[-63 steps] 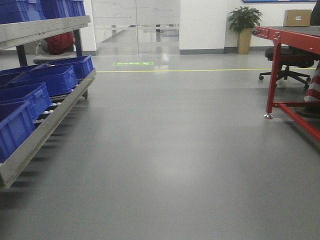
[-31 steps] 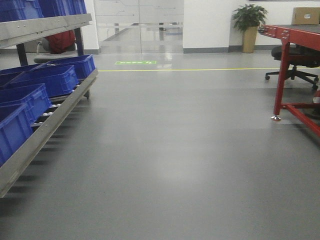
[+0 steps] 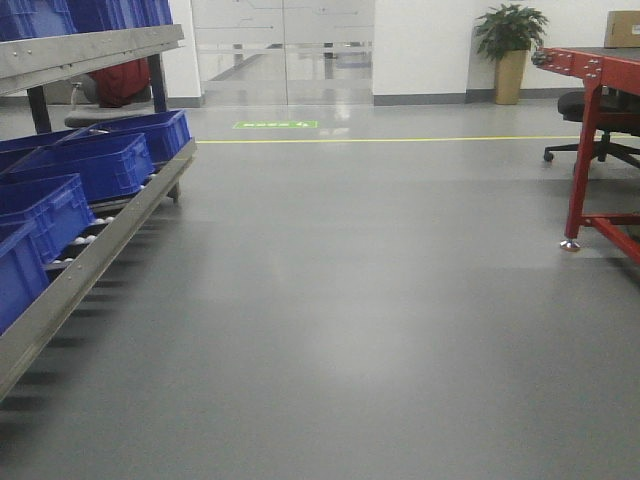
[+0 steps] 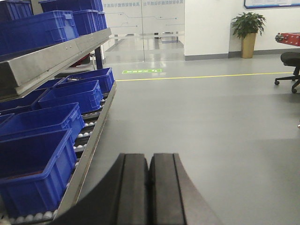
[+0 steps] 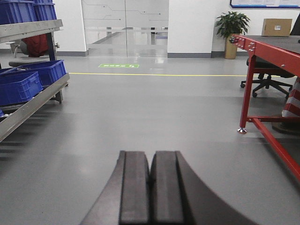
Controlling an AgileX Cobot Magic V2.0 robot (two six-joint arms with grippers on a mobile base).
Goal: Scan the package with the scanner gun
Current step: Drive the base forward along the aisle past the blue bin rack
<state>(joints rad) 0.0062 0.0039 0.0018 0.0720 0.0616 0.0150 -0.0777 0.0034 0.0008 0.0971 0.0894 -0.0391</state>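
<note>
The scanner gun is out of view in every frame. A tan cardboard box point(image 5: 277, 27) with a small pale label stands far off on the red table point(image 5: 274, 44); it is too distant to tell whether it is the package. The same box point(image 3: 623, 28) shows at the right edge of the front view. My left gripper point(image 4: 149, 157) is shut with nothing in it, its black fingers pressed together over grey floor beside the rack. My right gripper point(image 5: 150, 154) is likewise shut and empty over bare floor.
A metal roller rack point(image 3: 95, 250) with several blue bins point(image 3: 95, 160) runs along the left. The red table's leg point(image 3: 578, 170) stands at the right, with an office chair point(image 3: 600, 120) behind it. A potted plant point(image 3: 510, 45) and glass doors point(image 3: 285, 50) are at the back.
The whole front view has shifted: the red table, plant and box slid to the right, and the rack's near bins slid out at the left.
</note>
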